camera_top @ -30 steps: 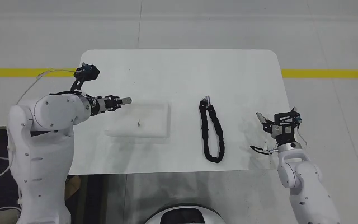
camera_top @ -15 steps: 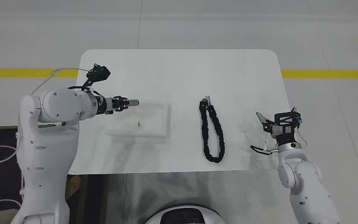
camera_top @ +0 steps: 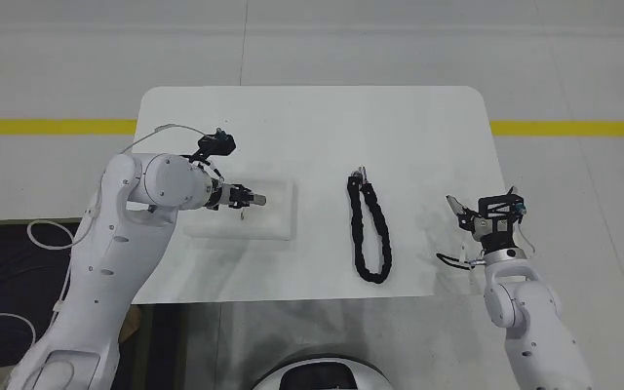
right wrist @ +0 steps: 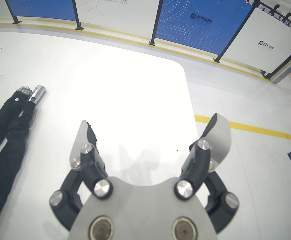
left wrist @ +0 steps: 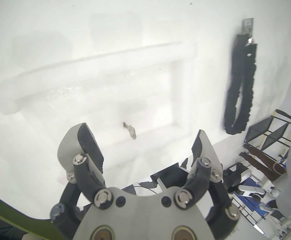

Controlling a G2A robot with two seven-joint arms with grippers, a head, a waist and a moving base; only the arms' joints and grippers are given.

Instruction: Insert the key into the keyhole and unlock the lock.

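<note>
A small metal key (camera_top: 241, 212) (left wrist: 130, 131) stands stuck in a white foam block (camera_top: 268, 222) (left wrist: 109, 75) on the left half of the table. My left gripper (camera_top: 255, 199) (left wrist: 141, 131) hovers over the block, open, with the key below and between its fingers. A black sleeved chain lock (camera_top: 369, 229) (left wrist: 239, 91) (right wrist: 12, 129) lies folded at the table's middle, its metal lock cylinder (camera_top: 361, 176) (right wrist: 37, 91) at the far end. My right gripper (camera_top: 450, 232) (right wrist: 151, 120) is open and holds nothing, near the middle of the table's right edge.
The white table (camera_top: 312, 127) has rounded corners and bare surface behind and to the right of the chain. A yellow floor line (camera_top: 58, 126) runs past both sides. Blue and white partition panels (right wrist: 200, 20) stand beyond the table.
My left arm has swung right, carrying its gripper from the block's left edge to above the key. The right arm, key and chain lock have not moved.
</note>
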